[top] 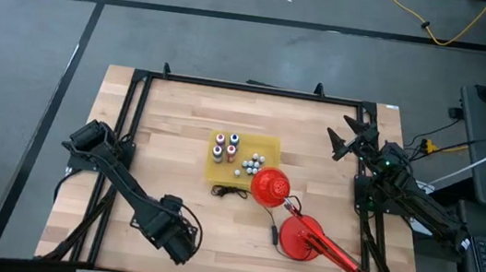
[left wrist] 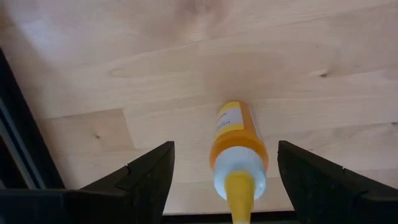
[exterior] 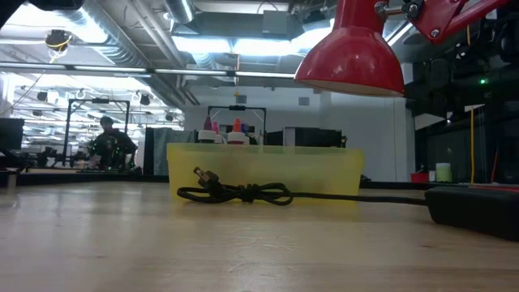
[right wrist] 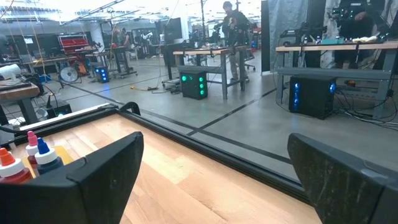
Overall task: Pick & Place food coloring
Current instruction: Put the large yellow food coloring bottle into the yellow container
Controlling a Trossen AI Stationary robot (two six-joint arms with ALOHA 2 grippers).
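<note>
An orange food coloring bottle (left wrist: 239,140) with a white collar and orange tip stands on the bare wood near the table's front left. My left gripper (top: 176,239) (left wrist: 224,168) points down over it, open. One finger is on each side of the bottle, and a gap shows on both sides. In the high view the gripper hides this bottle. Several more food coloring bottles (top: 225,147) stand in a yellow tray (top: 261,143) at the table's middle; their tips (exterior: 235,130) show above its wall. My right gripper (top: 345,135) (right wrist: 217,180) waits open, level, at the far right.
A red desk lamp has its shade (top: 269,188) (exterior: 350,61) beside the tray and its round base (top: 303,238) nearer the front right. Its black cable (exterior: 239,193) lies in front of the tray. A black frame (top: 134,113) borders the table. Bare wood surrounds my left gripper.
</note>
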